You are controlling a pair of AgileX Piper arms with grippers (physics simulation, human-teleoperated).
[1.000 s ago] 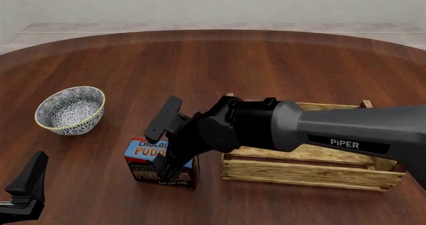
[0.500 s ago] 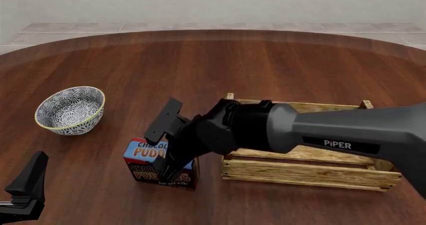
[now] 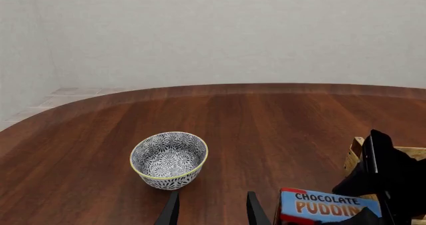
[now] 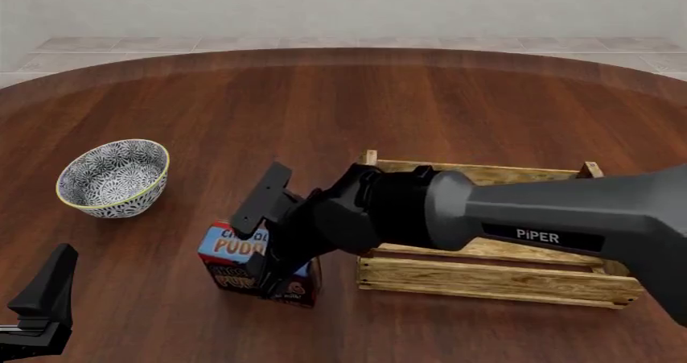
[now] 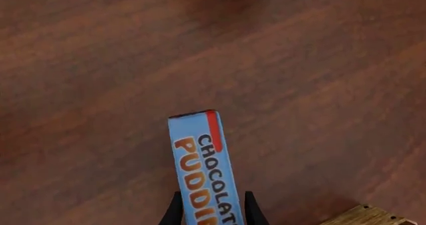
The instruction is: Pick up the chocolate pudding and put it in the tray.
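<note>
The chocolate pudding (image 4: pixel 228 249), a small carton with a blue top and dark front, stands upright on the table just left of the tray (image 4: pixel 494 279), a light wooden slat crate. My right gripper (image 4: pixel 270 246) reaches down over the carton. In the right wrist view its fingertips (image 5: pixel 175 211) press both long sides of the pudding (image 5: pixel 199 165), so the right gripper (image 5: pixel 213 211) is shut on it. My left gripper (image 3: pixel 211 197) hangs open at the near left, holding nothing, well clear of the carton (image 3: pixel 326 207).
A round blue-white patterned bowl (image 4: pixel 114 177) sits at the left, also seen as the bowl (image 3: pixel 168 159) ahead of the left gripper. The right arm's grey body crosses above the tray's near-left corner (image 3: pixel 352 154). The table's rounded far edge runs along the back.
The right gripper has lowered further over the carton, and its fingers now sit deeper along the carton's sides. The left arm, the bowl and the tray have not moved.
</note>
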